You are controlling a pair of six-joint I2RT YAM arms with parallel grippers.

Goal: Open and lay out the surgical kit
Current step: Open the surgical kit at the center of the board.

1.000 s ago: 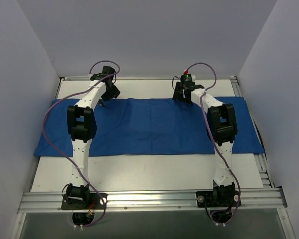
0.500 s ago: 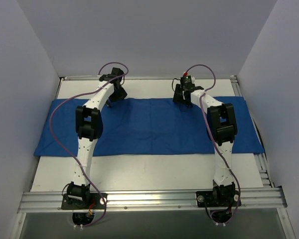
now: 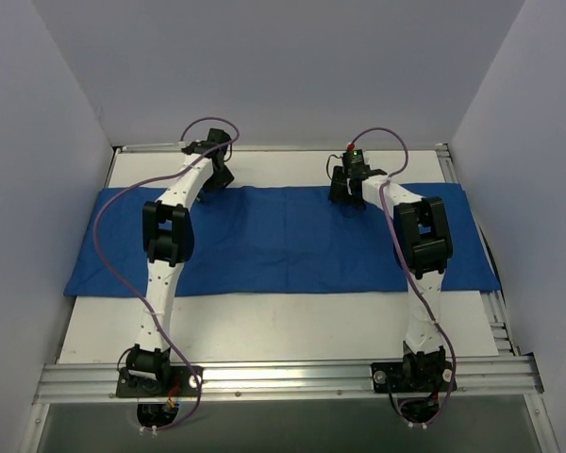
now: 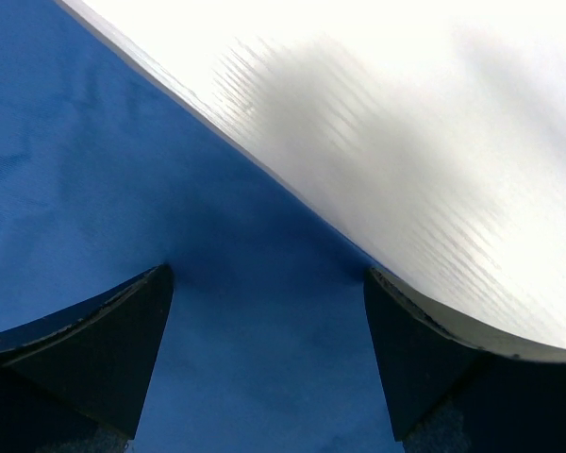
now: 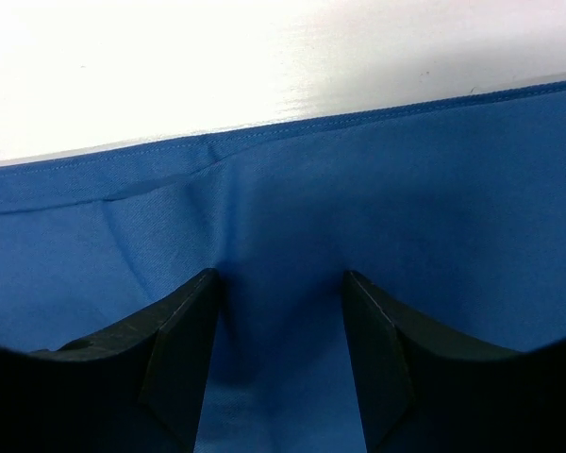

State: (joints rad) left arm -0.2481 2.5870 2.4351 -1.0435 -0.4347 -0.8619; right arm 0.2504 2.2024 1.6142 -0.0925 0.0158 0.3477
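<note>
Where the blue cloth wrap [image 3: 292,241] lies spread across the white surface [image 3: 264,326], the left hand [image 4: 267,274] and the right hand [image 5: 279,276] both sit at its far edge, well apart. Left hand stands wide — tips down on the cloth just inside the hem, bare surface beyond. Right hand is narrower, jaws partway apart with nothing clamped — cloth between them, its stitched hem just ahead.

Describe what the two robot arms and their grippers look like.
Both the left arm and right arm have slim white links with chunky black joint housings. A purple cable loops along each. The left gripper and right gripper are black, with wedge-shaped fingers. Small red and green lights show near the right wrist.
</note>
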